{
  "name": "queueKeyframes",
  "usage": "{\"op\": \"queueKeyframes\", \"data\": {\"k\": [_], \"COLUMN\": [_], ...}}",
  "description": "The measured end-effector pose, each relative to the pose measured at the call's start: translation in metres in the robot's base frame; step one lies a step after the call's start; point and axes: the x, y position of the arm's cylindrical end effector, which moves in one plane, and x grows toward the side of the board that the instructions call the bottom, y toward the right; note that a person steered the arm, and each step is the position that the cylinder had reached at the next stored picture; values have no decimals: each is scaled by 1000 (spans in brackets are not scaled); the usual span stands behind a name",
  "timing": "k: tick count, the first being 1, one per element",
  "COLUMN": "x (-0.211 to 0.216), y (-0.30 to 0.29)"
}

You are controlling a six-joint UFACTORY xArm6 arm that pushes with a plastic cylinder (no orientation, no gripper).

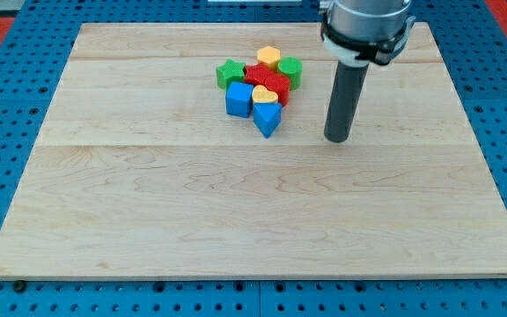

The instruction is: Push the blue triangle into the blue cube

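The blue triangle (267,118) lies at the lower right of a tight cluster of blocks in the upper middle of the wooden board (236,211). The blue cube (238,99) sits just to its upper left, touching or nearly touching it. My tip (337,138) is on the board to the right of the blue triangle, apart from it by about a block's width or more. The dark rod rises from the tip to the arm at the view's top.
The cluster also holds a yellow heart-like block (265,94), a red block (267,80), a yellow block (268,57), a green star-like block (229,72) and a green block (290,70). A blue pegboard (7,132) surrounds the board.
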Motion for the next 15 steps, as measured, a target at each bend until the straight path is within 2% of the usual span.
{"op": "queueKeyframes", "data": {"k": [1,2,5,9,11,13,15], "x": [14,9,-35,-49,-42,-17,-17], "y": [-10,-31,-74,-88,-84,-86,-124]}}
